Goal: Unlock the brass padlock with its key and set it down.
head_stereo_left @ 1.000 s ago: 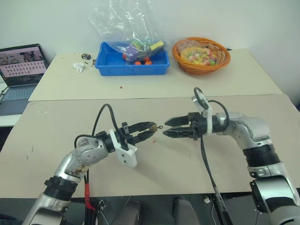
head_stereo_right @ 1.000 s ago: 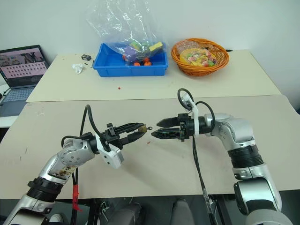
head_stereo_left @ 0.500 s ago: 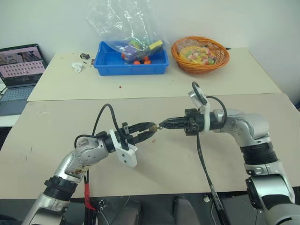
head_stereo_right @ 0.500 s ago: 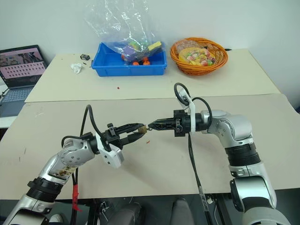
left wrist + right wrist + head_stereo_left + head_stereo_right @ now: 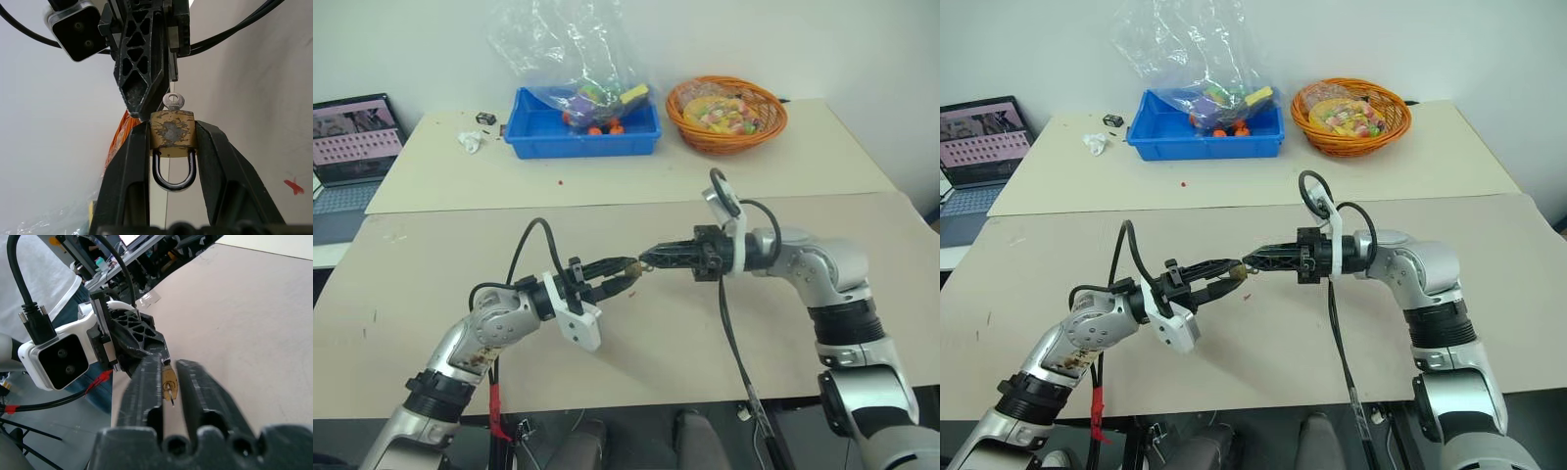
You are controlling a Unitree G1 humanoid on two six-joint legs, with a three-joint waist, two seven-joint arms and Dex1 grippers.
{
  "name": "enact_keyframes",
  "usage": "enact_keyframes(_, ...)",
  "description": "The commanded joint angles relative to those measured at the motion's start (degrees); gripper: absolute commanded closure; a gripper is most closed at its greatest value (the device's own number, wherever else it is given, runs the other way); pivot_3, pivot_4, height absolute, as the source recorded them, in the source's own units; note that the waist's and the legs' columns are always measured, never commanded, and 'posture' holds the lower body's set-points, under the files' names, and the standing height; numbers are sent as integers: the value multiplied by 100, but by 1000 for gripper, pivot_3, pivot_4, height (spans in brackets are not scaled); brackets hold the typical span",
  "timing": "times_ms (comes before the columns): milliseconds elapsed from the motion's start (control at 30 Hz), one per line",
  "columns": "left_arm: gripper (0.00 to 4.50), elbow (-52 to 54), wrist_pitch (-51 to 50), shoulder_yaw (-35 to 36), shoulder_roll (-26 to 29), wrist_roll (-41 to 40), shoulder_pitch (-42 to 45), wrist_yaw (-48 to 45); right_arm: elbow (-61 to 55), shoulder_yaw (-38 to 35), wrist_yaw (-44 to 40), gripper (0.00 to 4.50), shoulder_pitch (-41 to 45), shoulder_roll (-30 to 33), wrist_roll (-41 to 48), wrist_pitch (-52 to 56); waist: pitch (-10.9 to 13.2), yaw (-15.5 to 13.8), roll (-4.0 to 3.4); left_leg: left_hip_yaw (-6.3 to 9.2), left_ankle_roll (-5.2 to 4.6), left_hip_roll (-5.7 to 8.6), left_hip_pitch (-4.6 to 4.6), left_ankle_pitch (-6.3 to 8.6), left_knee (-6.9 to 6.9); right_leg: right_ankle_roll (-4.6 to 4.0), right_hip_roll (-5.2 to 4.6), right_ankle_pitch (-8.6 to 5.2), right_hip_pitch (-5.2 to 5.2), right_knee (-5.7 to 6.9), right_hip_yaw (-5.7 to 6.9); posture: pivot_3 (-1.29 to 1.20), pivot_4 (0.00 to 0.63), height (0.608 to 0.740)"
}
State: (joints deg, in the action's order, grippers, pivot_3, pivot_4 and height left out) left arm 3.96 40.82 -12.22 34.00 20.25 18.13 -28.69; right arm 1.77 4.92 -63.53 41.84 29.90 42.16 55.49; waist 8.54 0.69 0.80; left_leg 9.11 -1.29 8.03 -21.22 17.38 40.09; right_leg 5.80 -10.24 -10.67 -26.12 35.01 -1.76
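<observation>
beige table (image 5: 685,338) under me, both arms meeting above it. my left gripper (image 5: 172,142) is clamped on the brass padlock (image 5: 172,132), shackle pointing back at my wrist. my right gripper (image 5: 168,379) sits slightly parted around the key (image 5: 173,102) sticking out of the lock.

We cannot tell whether right gripper (image 5: 168,377) touches key (image 5: 173,102); key blade hidden inside brass padlock (image 5: 171,133); laptop (image 5: 352,137) cut by edge.
</observation>
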Motion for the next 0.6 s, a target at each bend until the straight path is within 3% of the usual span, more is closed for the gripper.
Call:
enact_keyframes(33,3672,246,-40,62,38,-124,21,-2,-111,-315,61,2173,182,-42,242,105,0,2,0,0,0,0,0,0,0,0,0,0,0,0,0,0,150,740)
enact_keyframes(600,3672,330,-109,97,34,-100,-16,25,-240,-162,-25,2173,-145,-28,268,163,0,12,-1,-3,0,0,0,0,2,0,0,0,-1,1,-3,0,150,740)
